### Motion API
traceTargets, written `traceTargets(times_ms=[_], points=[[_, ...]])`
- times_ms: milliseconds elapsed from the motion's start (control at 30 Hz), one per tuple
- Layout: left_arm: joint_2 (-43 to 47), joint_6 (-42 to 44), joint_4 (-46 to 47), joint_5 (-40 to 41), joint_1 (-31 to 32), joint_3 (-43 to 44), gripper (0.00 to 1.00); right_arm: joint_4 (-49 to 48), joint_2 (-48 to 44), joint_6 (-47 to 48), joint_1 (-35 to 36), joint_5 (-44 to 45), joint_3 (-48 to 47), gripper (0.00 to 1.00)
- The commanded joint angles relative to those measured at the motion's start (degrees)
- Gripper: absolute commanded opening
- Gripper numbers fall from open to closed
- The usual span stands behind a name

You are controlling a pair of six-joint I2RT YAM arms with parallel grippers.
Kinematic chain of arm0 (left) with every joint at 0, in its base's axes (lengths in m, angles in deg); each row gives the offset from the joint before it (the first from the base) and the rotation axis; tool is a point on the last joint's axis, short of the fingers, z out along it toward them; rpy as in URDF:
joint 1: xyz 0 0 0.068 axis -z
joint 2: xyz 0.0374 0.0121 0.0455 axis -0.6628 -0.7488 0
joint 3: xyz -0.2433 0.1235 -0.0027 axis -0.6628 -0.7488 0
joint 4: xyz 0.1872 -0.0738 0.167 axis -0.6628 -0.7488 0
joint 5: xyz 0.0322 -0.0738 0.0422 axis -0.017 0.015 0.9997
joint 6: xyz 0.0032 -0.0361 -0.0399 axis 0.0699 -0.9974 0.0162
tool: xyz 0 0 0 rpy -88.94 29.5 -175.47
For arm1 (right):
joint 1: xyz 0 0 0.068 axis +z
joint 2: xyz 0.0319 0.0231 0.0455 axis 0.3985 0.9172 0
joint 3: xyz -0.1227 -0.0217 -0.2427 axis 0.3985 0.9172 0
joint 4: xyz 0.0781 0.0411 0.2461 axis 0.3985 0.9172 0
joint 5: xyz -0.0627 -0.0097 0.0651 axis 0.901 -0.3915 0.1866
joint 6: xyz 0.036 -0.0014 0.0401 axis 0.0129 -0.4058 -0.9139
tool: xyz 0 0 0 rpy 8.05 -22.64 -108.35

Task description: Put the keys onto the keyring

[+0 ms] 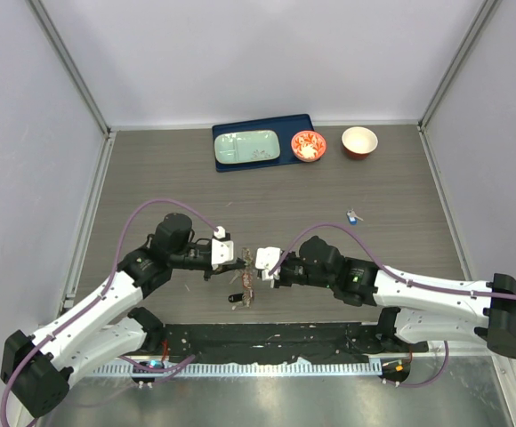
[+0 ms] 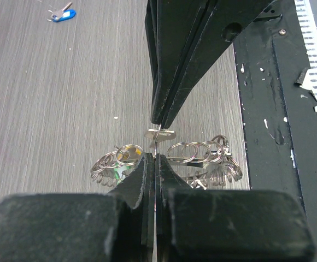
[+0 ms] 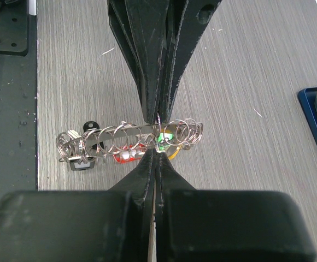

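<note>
Keyring sits lower centre of the top view, just under where the two arms meet. Wrist views show it edge-on. It is lifted well clear of the table. A row of small split rings is already strung along it, carrying keys with green, red and yellow heads, so most of the job looks done.

Still left: one blue key lies loose on the table, right of centre and well apart from the keyring. A silver key is at the fingertips and looks mid-threading; whether it is on the ring yet is too small to tell.

Left gripper: jaws pressed together, pinching the thin wire of a split ring, seen edge-on. Right gripper: jaws also pressed together, tip to tip with the left. What it grips, the key or the ring band, I can't tell.

Far edge of the table: blue tray holding a pale green plate, with two red-and-white bowls to its right. None of these are in play.
</note>
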Motion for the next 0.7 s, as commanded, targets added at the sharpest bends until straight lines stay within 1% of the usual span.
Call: traceTargets(times_ms=[0,667], points=[[-0.14,-0.63,4.02,-3.34,0.01,1.36,0.0,-5.58,0.22,-0.49,0.27,-2.5,-2.9,0.01],[-1.45,-1.42,3.93,-6.85,0.1,1.8,0.0,-8.3,0.93,1.44,0.36,-4.35,-3.69,0.01]])
